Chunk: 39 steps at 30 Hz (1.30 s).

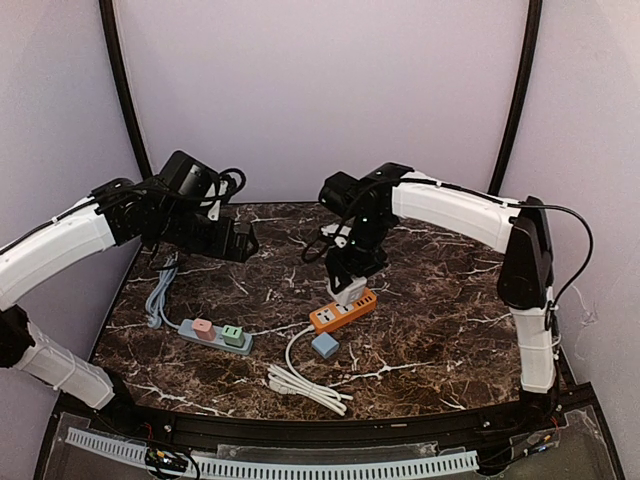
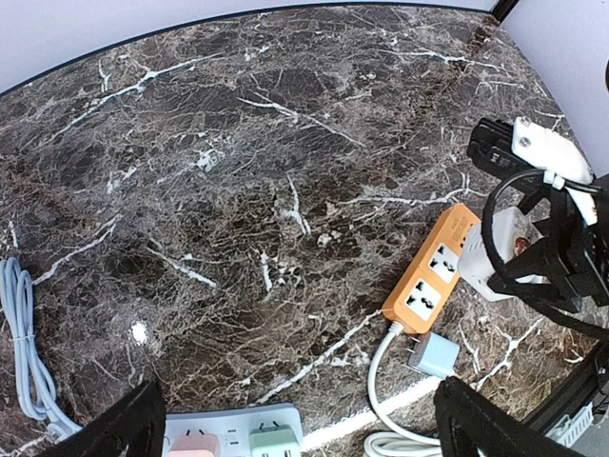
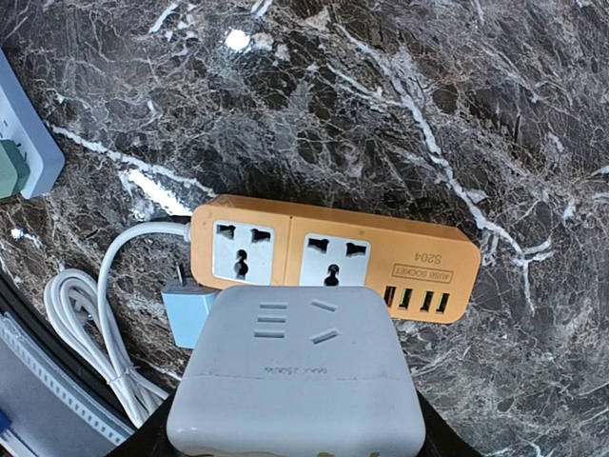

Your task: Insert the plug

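Lilac walls enclose a dark marble surface (image 1: 440, 330) with both arms reaching over it. The right pincer (image 1: 352, 275) is clenched on a white adapter block (image 3: 295, 381), holding it just beside and above the orange power strip (image 3: 333, 257). Whether the block touches the strip cannot be told. The strip lies flat near the middle of the surface, with its two sockets and a row of small ports facing up.

The blue plug (image 3: 186, 314) lies loose on the surface at the strip's cable end, its prongs bare, and no pincer holds it. A white cable (image 1: 305, 385) loops from that end of the strip into a coil nearer the arm bases.

The left pincer (image 1: 245, 242) is released, with its fingers spread wide. It hangs above the left part of the surface, well apart from the orange strip. Below it sits a grey power strip (image 1: 215, 335) carrying a pink plug (image 1: 204, 327) and a green plug (image 1: 232, 334). Its pale blue-grey cord (image 2: 24, 352) is bundled towards the left edge.
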Available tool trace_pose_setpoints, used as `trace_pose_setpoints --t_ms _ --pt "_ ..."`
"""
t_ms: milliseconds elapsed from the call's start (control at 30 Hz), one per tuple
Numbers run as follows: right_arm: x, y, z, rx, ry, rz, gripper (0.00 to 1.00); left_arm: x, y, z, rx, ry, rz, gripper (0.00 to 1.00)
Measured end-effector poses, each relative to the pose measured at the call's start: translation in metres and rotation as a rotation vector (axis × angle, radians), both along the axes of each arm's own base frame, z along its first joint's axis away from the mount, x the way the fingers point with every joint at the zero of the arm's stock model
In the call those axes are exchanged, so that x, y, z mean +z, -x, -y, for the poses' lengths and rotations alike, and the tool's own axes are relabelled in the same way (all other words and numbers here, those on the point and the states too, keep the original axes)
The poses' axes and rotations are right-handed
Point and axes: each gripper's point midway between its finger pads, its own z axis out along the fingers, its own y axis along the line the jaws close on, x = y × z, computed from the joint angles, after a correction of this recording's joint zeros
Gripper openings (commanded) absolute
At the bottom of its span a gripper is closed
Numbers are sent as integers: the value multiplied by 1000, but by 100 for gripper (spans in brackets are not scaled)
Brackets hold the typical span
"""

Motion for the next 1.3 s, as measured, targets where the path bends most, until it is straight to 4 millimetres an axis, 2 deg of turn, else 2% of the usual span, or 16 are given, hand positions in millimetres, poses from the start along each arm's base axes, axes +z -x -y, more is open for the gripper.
trace_pose_setpoints --t_ms 167,467,1067,1300 --pt "-9 -5 3 28 33 16 0 5 2 -1 14 30 10 99" --pt "-24 -9 6 64 73 17 0 3 3 -2 35 47 -2 99" --pt "-40 -11 4 84 88 2 0 3 3 -2 44 55 -6 99" --pt "-41 -12 4 84 87 1 0 3 3 -2 44 55 -5 99"
